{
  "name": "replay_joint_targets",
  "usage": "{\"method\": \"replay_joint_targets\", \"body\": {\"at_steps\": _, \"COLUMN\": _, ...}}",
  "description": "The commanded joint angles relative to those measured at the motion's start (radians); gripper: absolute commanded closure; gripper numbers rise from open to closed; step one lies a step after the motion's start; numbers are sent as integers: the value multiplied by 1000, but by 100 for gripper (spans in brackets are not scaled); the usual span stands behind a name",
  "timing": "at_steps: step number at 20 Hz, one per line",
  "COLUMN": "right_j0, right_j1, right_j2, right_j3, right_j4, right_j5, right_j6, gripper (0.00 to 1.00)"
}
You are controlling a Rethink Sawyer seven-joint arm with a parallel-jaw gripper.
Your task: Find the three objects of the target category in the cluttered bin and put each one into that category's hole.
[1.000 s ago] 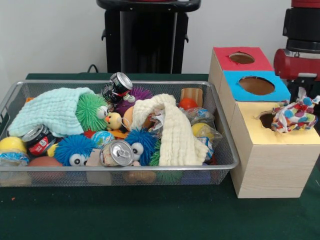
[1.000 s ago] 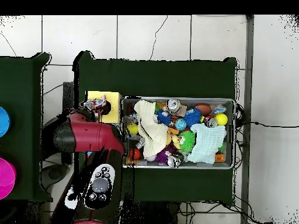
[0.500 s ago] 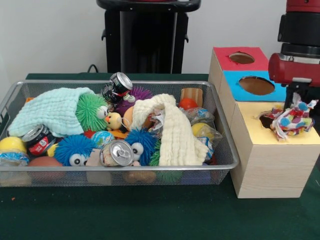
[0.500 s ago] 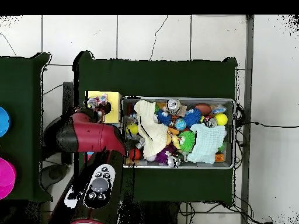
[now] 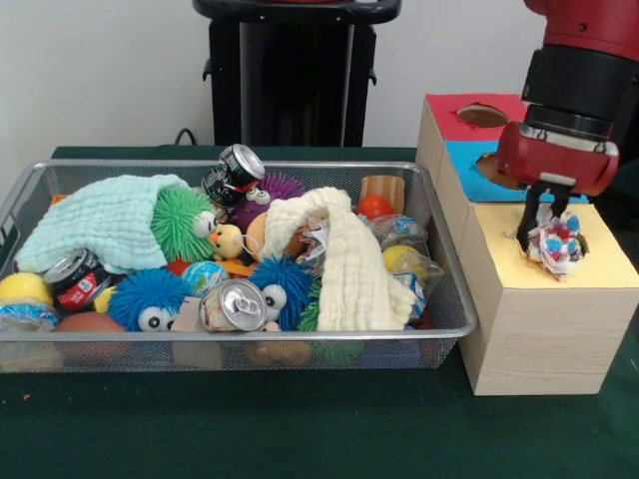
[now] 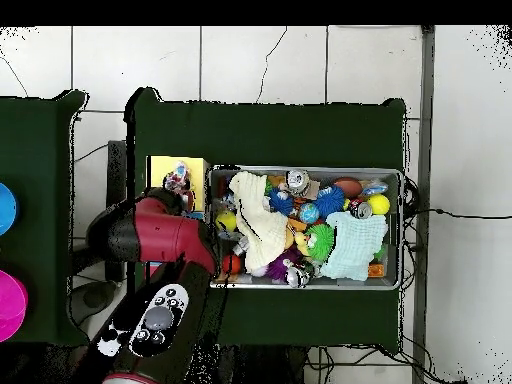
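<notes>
A strip of bare green bench [image 5: 300, 429] is seen nearest the camera in front view, open along the whole front edge. On it sits the wire bin [image 5: 230, 344], packed to the rim w/ clutter: a silver can [image 5: 233, 304] lies against the front wall, a blue spiky ball [image 5: 148, 297] just left of it, a cream cloth [image 5: 344, 259] draped over the middle, a mint cloth [image 5: 105, 222] at the left. Little free room is left inside the bin; its right wall stands just beside the wooden box.

The yellow-topped box section [image 5: 544, 299] is set right of the bin, nearest of three; the blue section [image 5: 479, 165] and red section [image 5: 454, 115] follow behind it. The tool [image 5: 544, 225] is held over the yellow top, its fingers closed narrowly on a multicoloured patterned cloth bundle [image 5: 557, 246], which rests at the yellow section's hole; the hole itself is hidden by bundle and tool. The arm [image 5: 574, 90] covers part of the blue hole.

In overhead view the yellow top [image 6: 160, 170] shows w/ the bundle [image 6: 178, 180] on it beside the bin [image 6: 305, 171]; blue and red sections are covered by the arm [image 6: 160, 235] there. Bare bench [image 6: 270, 130] is shown beyond the bin, and round blue [image 6: 4, 208] and pink [image 6: 8, 305] objects at the picture's edge, outside front view.
</notes>
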Motion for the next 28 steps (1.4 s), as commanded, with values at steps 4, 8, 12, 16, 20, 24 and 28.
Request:
{"method": "replay_joint_targets", "body": {"at_steps": 4, "right_j0": -86, "right_j1": 101, "right_j2": 51, "right_j3": 43, "right_j4": 66, "right_j5": 172, "right_j6": 247, "gripper": 100}}
{"method": "replay_joint_targets", "body": {"at_steps": 8, "right_j0": -177, "right_j1": 97, "right_j2": 207, "right_j3": 69, "right_j4": 63, "right_j5": 222, "right_j6": 151, "gripper": 100}}
{"method": "replay_joint_targets", "body": {"at_steps": 12, "right_j0": -235, "right_j1": 93, "right_j2": 318, "right_j3": 103, "right_j4": 70, "right_j5": 232, "right_j6": 121, "gripper": 100}}
{"method": "replay_joint_targets", "body": {"at_steps": 16, "right_j0": -322, "right_j1": 100, "right_j2": 439, "right_j3": 138, "right_j4": 68, "right_j5": 218, "right_j6": 77, "gripper": 100}}
{"method": "replay_joint_targets", "body": {"at_steps": 20, "right_j0": -431, "right_j1": 136, "right_j2": 574, "right_j3": 168, "right_j4": 51, "right_j5": 194, "right_j6": 21, "gripper": 100}}
{"method": "replay_joint_targets", "body": {"at_steps": 24, "right_j0": -494, "right_j1": 180, "right_j2": 643, "right_j3": 166, "right_j4": 25, "right_j5": 192, "right_j6": -3, "gripper": 100}}
{"method": "replay_joint_targets", "body": {"at_steps": 28, "right_j0": -548, "right_j1": 229, "right_j2": 704, "right_j3": 160, "right_j4": 31, "right_j5": 237, "right_j6": -14, "gripper": 100}}
